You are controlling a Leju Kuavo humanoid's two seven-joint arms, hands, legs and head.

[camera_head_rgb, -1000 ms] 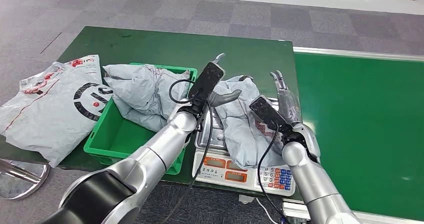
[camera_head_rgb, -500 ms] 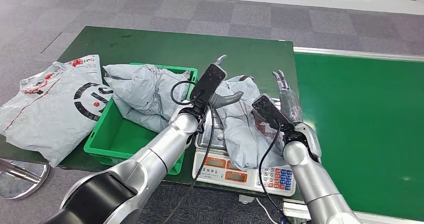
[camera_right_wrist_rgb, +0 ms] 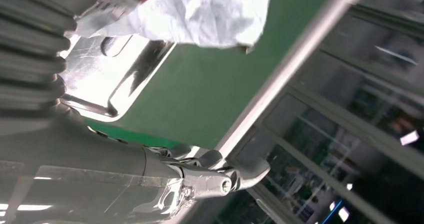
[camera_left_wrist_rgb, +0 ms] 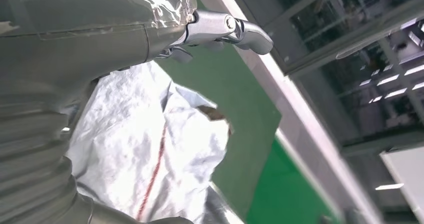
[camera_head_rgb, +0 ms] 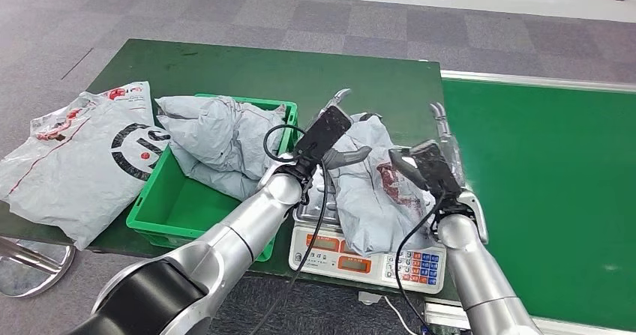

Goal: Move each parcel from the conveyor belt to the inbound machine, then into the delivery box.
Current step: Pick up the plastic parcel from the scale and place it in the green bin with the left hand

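A crumpled grey parcel [camera_head_rgb: 365, 192] with a dark red patch lies on the steel pan of the weighing scale [camera_head_rgb: 352, 256]. My left hand [camera_head_rgb: 335, 130] hovers over the parcel's left side, fingers straight and thumb out, holding nothing. My right hand [camera_head_rgb: 437, 149] stands at the parcel's right edge, fingers pointing up and apart, also empty. In the left wrist view the left hand [camera_left_wrist_rgb: 150, 28] stretches flat above the parcel [camera_left_wrist_rgb: 160, 149]. The right wrist view has the right hand [camera_right_wrist_rgb: 150, 184] beside the scale pan [camera_right_wrist_rgb: 120, 73], with the parcel [camera_right_wrist_rgb: 200, 8] lying on the pan.
A green crate [camera_head_rgb: 169, 207] left of the scale holds another grey parcel [camera_head_rgb: 217, 140]. A large printed mailer [camera_head_rgb: 79, 155] hangs over the table's left edge. The green conveyor belt [camera_head_rgb: 540, 185] runs along the right. Black cables trail from both wrists.
Both hands have shifted to the right, the left a little down and the right a little up. The right hand has come off the parcel's top, uncovering its dark red patch. The parcel stays on the scale.
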